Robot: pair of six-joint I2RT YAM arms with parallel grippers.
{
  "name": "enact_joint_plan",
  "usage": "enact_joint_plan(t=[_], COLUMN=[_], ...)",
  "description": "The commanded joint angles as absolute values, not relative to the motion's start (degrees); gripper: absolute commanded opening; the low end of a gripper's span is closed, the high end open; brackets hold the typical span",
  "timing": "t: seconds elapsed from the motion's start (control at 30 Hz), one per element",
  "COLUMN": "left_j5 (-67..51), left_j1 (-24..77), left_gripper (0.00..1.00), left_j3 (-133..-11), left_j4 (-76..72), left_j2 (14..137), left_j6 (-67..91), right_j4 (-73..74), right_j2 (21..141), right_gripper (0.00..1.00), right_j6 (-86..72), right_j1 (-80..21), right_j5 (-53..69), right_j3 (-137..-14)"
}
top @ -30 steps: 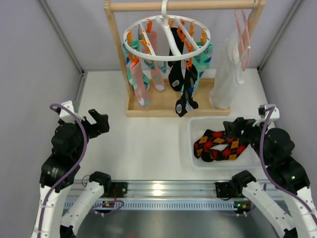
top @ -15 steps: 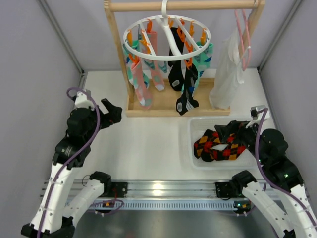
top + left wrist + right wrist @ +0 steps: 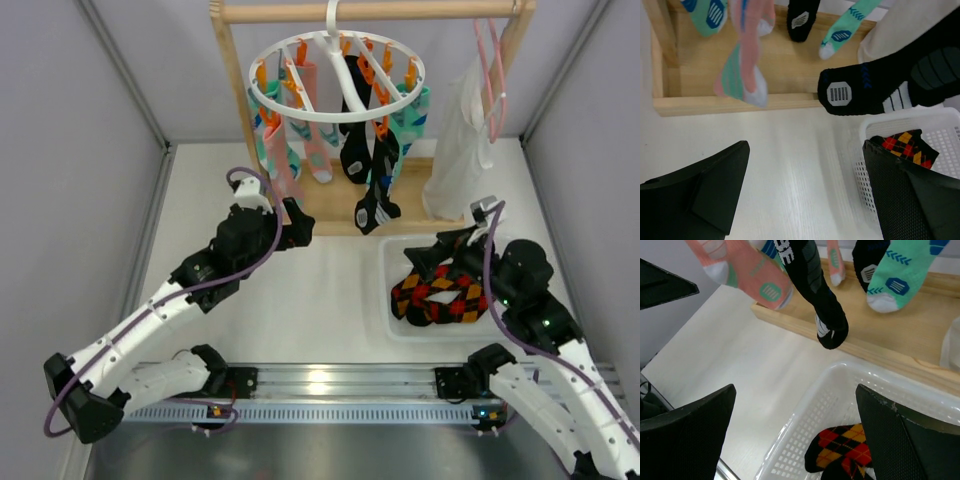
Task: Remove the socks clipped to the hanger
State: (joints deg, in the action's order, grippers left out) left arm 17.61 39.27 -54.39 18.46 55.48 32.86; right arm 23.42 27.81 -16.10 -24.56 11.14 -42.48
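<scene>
Hanger (image 3: 330, 118): a white ring with orange pegs, hooked on the top bar of a wooden rack (image 3: 330, 226) at the 12 o'clock edge of the desk (image 3: 300, 300). Socks (image 3: 285, 175): some clipped to the ring and hanging over the rack base. The pink and teal ones hang on the 9 o'clock side, another teal one at 3 o'clock, and the black ones with white marks (image 3: 374, 205) from the middle round to 5 o'clock, the lowest toe reaching past the front rail. Left fingers (image 3: 705, 190): spread wide, gripping nothing, well above the desk just in front of the rail toward its 9 o'clock end. The wrist view shows the pink toe at 11 o'clock and the black toe at 1 o'clock, both clear of the fingers. Right fingers (image 3: 900, 435): also spread wide and empty, held above the 12 o'clock rim of a white basket (image 3: 400, 330), which sits at 4 o'clock on the desk. Basket contents: black socks with orange argyle diamonds (image 3: 445, 295). A long white garment (image 3: 458, 150) hangs from a thin pink hanger (image 3: 490, 70) at the 3 o'clock end of the rack, apart from the ring. No sock is touched by either arm.
</scene>
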Motion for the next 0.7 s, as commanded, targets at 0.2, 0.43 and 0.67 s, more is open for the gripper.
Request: enact_joint_plan(t=[0.2, 0.43, 0.67], left_j5=[27.2, 25.4, 24.1], left_j1=[53.3, 58.0, 59.1], left_gripper=[0.99, 0.99, 0.99], left_j3=[-54.7, -55.5, -59.2], left_j4=[12.9, 12.9, 12.9], left_j2=[55.4, 53.8, 55.5], left_j6=[35.4, 34.8, 31.8], right_j4=[-10.2, -24.1, -39.7], right_j2=[50.3, 65.0, 66.8], right_gripper=[0.97, 0.7, 0.33], right_j6=[-6.2, -2.1, -6.5], right_j1=[-23.8, -23.8, -24.7], right_j5=[14.2, 14.5, 21.3], right_j3=[-39.8, -40.9, -36.7])
